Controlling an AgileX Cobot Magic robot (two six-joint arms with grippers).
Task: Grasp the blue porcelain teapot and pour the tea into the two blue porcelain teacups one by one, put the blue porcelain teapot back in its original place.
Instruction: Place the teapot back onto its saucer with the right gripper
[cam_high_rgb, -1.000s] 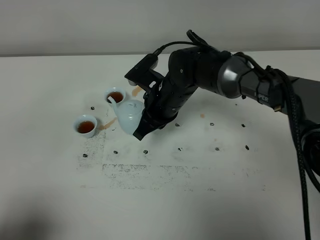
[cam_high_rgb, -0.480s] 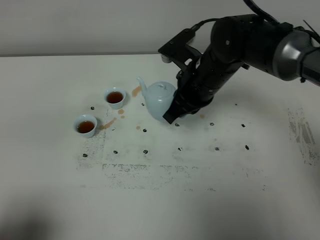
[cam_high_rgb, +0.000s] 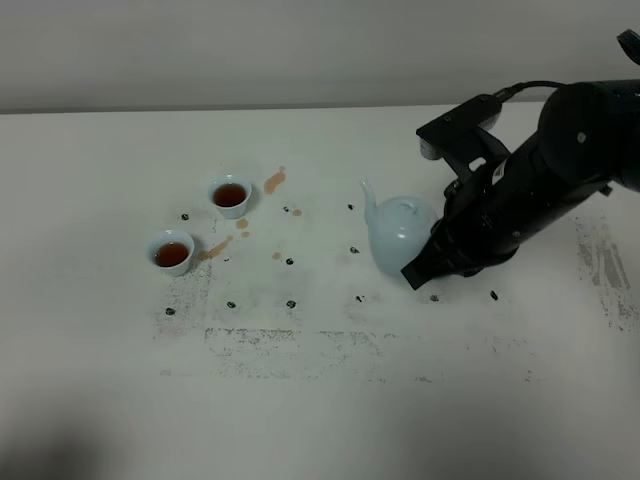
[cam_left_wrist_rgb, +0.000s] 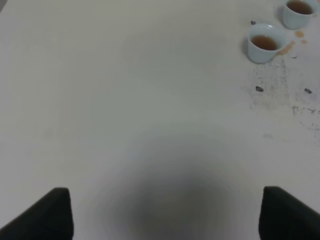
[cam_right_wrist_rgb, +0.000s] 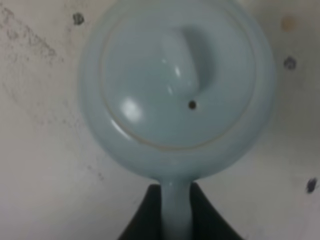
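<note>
Right tool (cam_right_wrist_rgb: 176, 212) shut tight on teapot (cam_high_rgb: 398, 232) handle, now carried far from both full teacups (cam_high_rgb: 229, 193). Pouring done; setting down next. Left tool (cam_left_wrist_rgb: 165, 215) wide open, empty.

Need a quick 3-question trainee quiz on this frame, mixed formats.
1. True or false: both teacups hold tea.
2. What grips the teapot handle? A) left tool B) right tool C) nothing
3. Fill in: brown spill marks lie on the table near the ____.

Key: 1 true; 2 B; 3 teacups.
</note>
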